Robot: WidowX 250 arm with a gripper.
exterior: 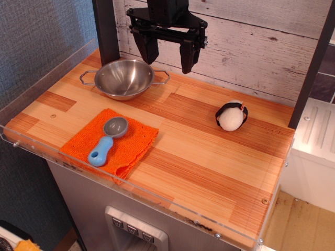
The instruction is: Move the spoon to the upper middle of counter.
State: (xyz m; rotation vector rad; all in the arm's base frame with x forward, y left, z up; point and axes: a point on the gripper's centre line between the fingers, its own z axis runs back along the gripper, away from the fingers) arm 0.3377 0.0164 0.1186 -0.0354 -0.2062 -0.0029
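The spoon (pixel 108 140) has a round grey bowl and a chunky light-blue handle. It lies on the orange cloth (pixel 112 144) at the front left of the wooden counter (pixel 209 157). My gripper (pixel 167 55) hangs high above the back of the counter, just right of the steel bowl. Its two black fingers are spread apart and hold nothing. It is far from the spoon.
A steel bowl (pixel 124 78) with wire handles stands at the back left. A white and black penguin-like toy (pixel 231 115) sits at the right. A clear acrylic edge (pixel 157 201) runs along the front. A dark post (pixel 106 31) stands behind the bowl.
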